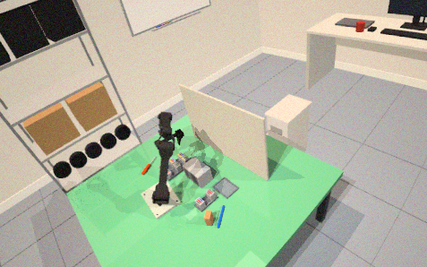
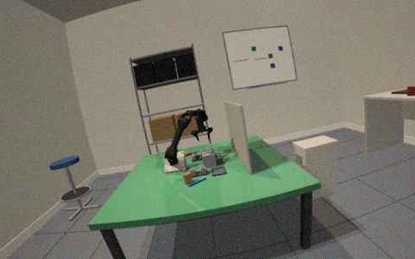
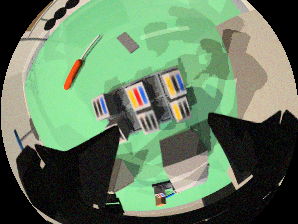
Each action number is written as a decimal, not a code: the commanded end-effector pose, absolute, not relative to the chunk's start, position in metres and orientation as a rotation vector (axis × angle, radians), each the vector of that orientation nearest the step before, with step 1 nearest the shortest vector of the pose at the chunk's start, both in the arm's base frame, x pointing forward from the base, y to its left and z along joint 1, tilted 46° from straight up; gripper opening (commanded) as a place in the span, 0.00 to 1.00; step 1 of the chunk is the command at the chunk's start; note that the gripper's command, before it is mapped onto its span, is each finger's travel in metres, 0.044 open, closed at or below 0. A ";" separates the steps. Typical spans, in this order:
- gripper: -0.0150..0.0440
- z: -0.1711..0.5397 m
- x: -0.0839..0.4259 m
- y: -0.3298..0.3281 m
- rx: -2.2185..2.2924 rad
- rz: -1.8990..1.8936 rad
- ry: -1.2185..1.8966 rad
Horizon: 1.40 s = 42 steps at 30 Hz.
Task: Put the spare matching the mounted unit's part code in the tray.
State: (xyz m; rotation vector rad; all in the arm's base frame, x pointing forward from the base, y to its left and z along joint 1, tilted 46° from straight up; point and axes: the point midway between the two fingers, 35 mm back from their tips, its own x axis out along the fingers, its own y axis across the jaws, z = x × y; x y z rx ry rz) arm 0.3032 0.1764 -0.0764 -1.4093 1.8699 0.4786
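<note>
My gripper point(image 1: 178, 135) point(image 2: 204, 136) point(image 3: 165, 124) is open and empty, above the table on the shelf side. Below it in the wrist view, a group of grey spares carries striped labels: one spare point(image 3: 137, 96) shows yellow, red and blue, another point(image 3: 101, 106) black and blue, a third point(image 3: 180, 108) yellow and black. Two more spares point(image 1: 200, 202) point(image 1: 209, 194) stand near the tray point(image 1: 226, 187) point(image 2: 218, 171), which looks empty. The grey mounted unit's housing point(image 1: 198, 172) point(image 2: 209, 159) point(image 3: 185, 155) stands between the two groups. No code is readable on it here.
A tall beige panel point(image 1: 227, 132) point(image 2: 239, 139) stands beyond the housing. An orange screwdriver point(image 1: 146, 168) point(image 3: 73, 74) and a flat grey piece point(image 3: 128, 42) lie near the first group. An orange block point(image 1: 209, 218) point(image 2: 188, 178) and a blue pen point(image 1: 221, 217) point(image 2: 197, 182) lie near the front.
</note>
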 end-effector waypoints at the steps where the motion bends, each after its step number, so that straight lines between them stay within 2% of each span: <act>1: 1.00 -0.103 0.277 0.186 -1.543 0.689 1.897; 5: 1.00 -0.103 0.277 0.186 -1.543 0.689 1.897; 10: 0.78 -0.116 0.272 0.170 -1.544 0.688 1.897; 11: 0.76 -0.120 0.270 0.164 -1.544 0.688 1.898; 42: 0.76 -0.154 0.263 0.131 -1.545 0.686 1.898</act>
